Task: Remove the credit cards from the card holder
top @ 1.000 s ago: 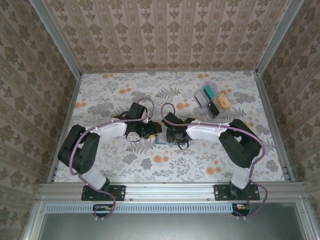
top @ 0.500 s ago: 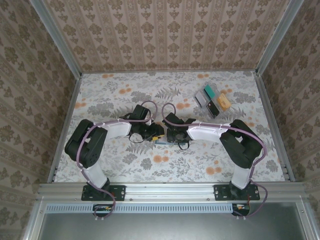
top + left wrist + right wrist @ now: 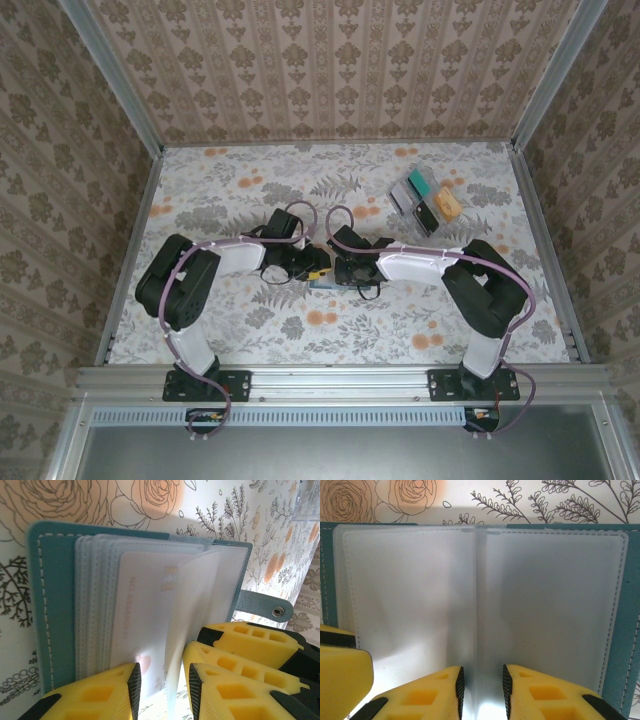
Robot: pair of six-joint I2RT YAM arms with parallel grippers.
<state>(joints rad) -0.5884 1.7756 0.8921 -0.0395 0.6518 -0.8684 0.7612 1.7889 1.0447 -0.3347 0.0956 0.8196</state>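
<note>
Left hand (image 3: 162, 687), slightly spread, straddles a sleeve (image 3: 195, 600) of the card holder (image 3: 37, 605) bearing a pale credit card (image 3: 145, 620). Right hand (image 3: 481, 685): slightly spread, astride the fold between the frosted sleeves.

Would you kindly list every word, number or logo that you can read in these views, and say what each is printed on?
"NO": faint lettering running sideways on the pale credit card, which sits in a clear pocket of the card holder. The letters after it are too blurred to read.
Loose cards at the far right of the table: too small to read.
Frosted sleeves: no text.
</note>
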